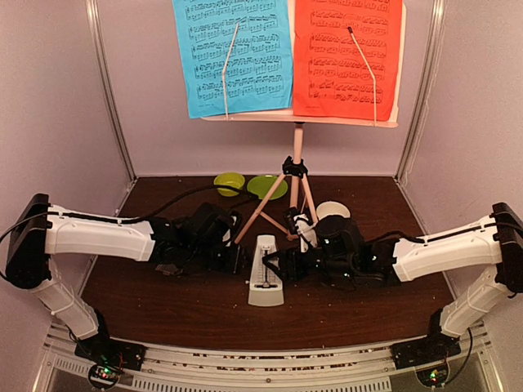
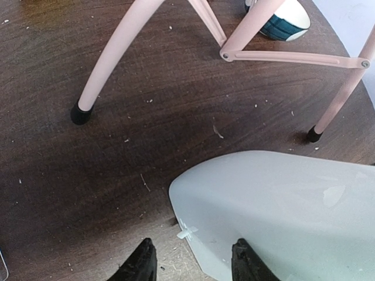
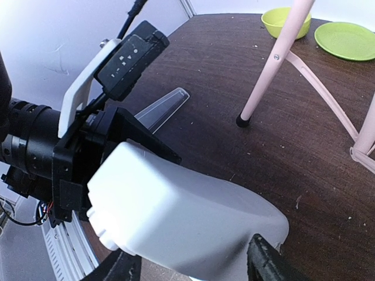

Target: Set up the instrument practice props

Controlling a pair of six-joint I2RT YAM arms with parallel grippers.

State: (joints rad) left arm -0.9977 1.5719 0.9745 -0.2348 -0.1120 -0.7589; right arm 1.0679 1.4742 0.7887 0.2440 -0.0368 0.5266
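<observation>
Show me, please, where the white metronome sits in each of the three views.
Top external: the metronome is lower centre, just below the tripod legs.
Left wrist: lower right, a large pale body.
Right wrist: lower centre, filling the foreground.
Shared landmark: the music stand's pink tripod legs show in all three.

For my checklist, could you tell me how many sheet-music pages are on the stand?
2: the blue page on the left of the music stand, the red page on its right. Others may hide behind them.
</observation>
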